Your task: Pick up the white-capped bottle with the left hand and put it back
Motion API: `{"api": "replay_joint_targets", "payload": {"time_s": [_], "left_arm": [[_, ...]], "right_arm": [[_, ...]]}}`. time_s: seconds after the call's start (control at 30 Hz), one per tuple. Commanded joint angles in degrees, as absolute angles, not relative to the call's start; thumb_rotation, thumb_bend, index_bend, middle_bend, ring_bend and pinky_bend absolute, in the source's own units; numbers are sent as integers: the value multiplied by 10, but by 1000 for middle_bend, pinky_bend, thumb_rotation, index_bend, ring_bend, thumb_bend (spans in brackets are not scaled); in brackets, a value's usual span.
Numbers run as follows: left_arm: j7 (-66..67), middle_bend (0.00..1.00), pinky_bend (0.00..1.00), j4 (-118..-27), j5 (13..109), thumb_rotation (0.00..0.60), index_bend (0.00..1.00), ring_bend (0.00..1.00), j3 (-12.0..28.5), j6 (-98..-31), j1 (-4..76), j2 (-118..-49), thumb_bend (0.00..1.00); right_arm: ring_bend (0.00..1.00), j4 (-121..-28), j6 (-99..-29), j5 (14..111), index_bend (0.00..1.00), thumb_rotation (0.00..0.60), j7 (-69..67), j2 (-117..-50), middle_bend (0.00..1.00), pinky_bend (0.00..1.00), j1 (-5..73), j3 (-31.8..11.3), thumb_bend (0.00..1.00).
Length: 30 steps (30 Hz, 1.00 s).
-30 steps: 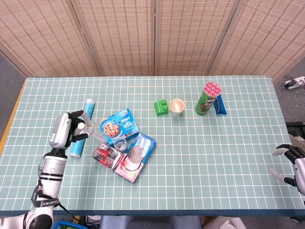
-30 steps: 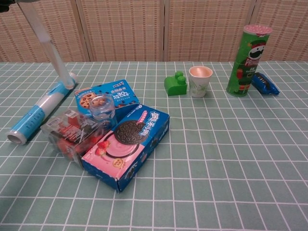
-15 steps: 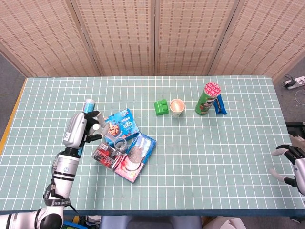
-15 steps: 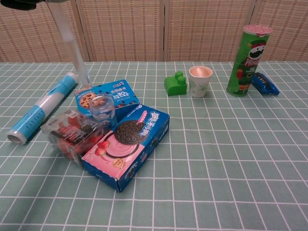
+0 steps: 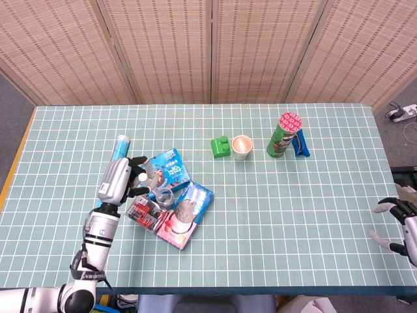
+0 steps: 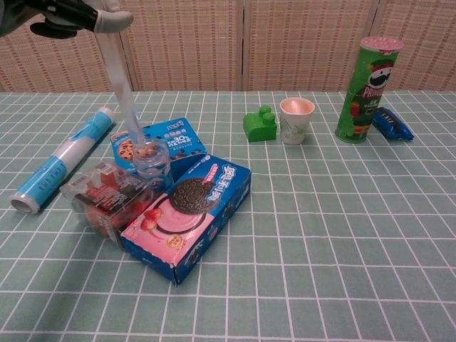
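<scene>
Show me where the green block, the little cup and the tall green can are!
green block (image 6: 259,123): chest view, on its front face.
little cup (image 6: 296,125): chest view, on its side wall.
tall green can (image 6: 366,89): chest view, on the middle of its label.

The left hand (image 6: 64,16) sat half out of the chest view, sliced by the top-left corner, but its grip on a long clear tube could be seen there. In the head view the same hand (image 5: 122,181) covered part of the blue cookie box (image 5: 168,168). The right hand (image 5: 399,219) was clipped by the right edge, wrist gone. The small blue packet (image 6: 392,123) hid partly behind the green can (image 6: 367,89); its print was too small to read.
</scene>
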State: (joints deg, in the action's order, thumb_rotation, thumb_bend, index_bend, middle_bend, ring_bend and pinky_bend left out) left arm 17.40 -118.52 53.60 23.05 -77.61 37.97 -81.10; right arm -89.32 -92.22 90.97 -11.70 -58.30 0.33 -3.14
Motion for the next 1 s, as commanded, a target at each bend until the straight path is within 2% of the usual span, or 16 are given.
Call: {"api": "replay_joint_targets", "payload": {"time_s": [0.03, 1.0], "left_arm": [[177, 1000, 1000, -1180, 533, 600, 853, 948, 228, -776, 382, -815, 395], [162, 1000, 1000, -1113, 566, 600, 853, 948, 188, -769, 383, -876, 395]], "right_arm": [[345, -893, -922, 910, 437, 600, -119, -583, 372, 585, 3, -31, 99], [345, -891, -915, 908, 437, 600, -119, -583, 372, 585, 6, -30, 99]]}}
